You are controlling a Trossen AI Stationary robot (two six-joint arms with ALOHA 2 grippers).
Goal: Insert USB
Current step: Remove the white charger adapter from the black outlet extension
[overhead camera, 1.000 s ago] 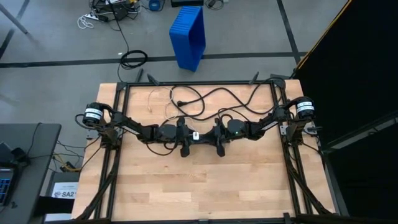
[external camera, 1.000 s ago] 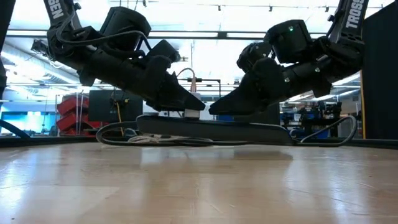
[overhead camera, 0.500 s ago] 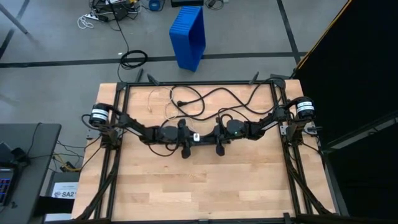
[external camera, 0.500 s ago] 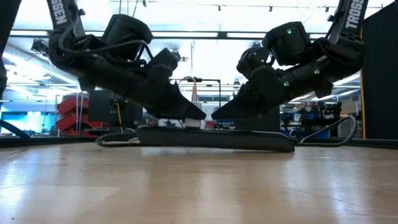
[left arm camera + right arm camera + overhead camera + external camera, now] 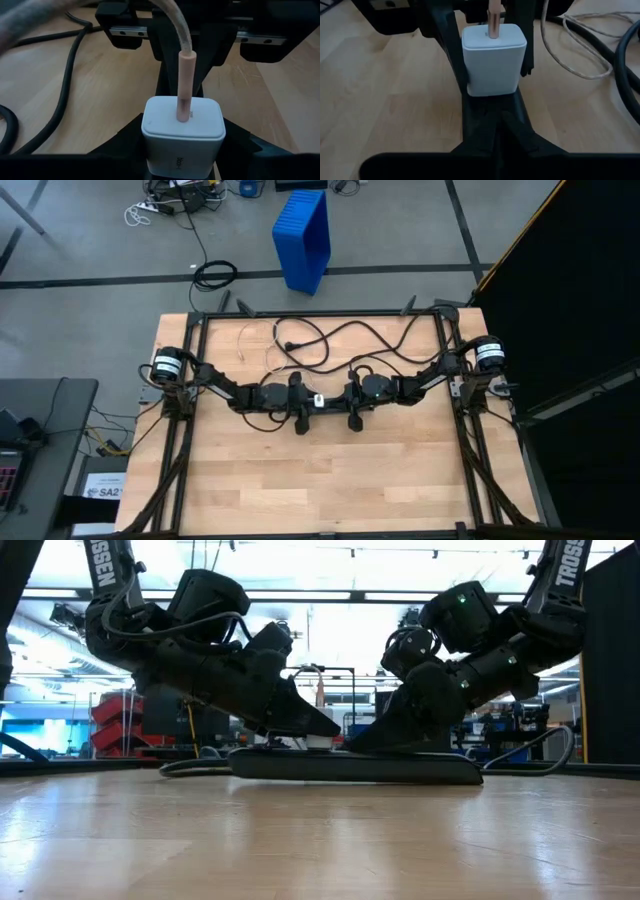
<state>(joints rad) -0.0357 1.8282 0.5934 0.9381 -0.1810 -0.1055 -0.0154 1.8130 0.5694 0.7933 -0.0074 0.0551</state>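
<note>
White charger block (image 5: 183,131), one, with USB (image 5: 183,87) plugged in, clamped in left gripper (image 5: 308,399) jaws; right gripper (image 5: 341,401) jaws clenched empty.

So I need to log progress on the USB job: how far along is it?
Done: the USB plug sits in the white charger block. In hand: the left gripper grips the block, which sits on the black power strip; the right gripper, shut, is at the strip, short of the block. Left: releasing and pulling both arms away.
</note>
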